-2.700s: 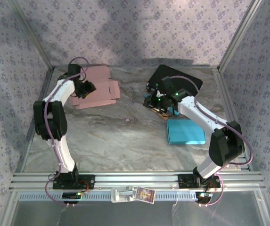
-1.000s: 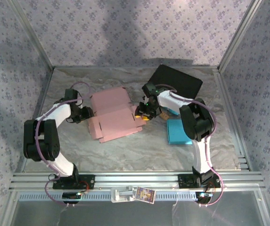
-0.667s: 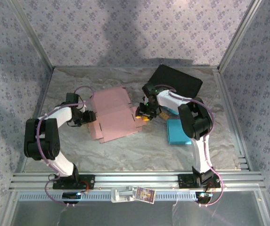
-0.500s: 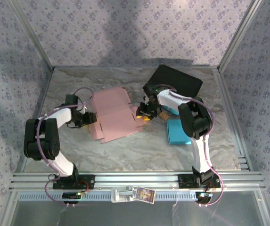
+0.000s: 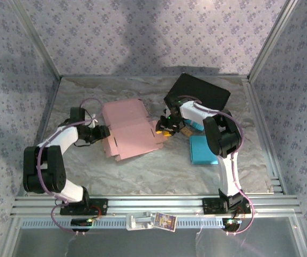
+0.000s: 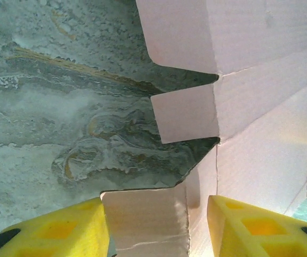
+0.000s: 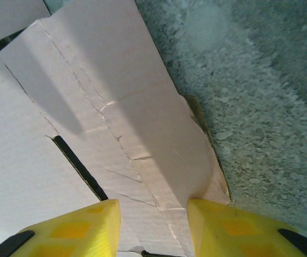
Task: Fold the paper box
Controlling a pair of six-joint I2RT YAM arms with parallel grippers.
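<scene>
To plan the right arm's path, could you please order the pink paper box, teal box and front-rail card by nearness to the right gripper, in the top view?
From the right gripper:
1. Pink paper box, at its tips, on its left.
2. Teal box, to its right.
3. Card, on the front rail.

White-and-black arms (image 5: 66, 135), purple cables (image 5: 91, 101), yellow gripper fingers (image 6: 62, 227).

No word, number or brand can be read. A small printed card (image 5: 165, 220) lies on the aluminium rail (image 5: 142, 204), well in front of the left pincer (image 5: 104, 132) and the right pincer (image 5: 162, 129). Its print is too small to make out.
</scene>
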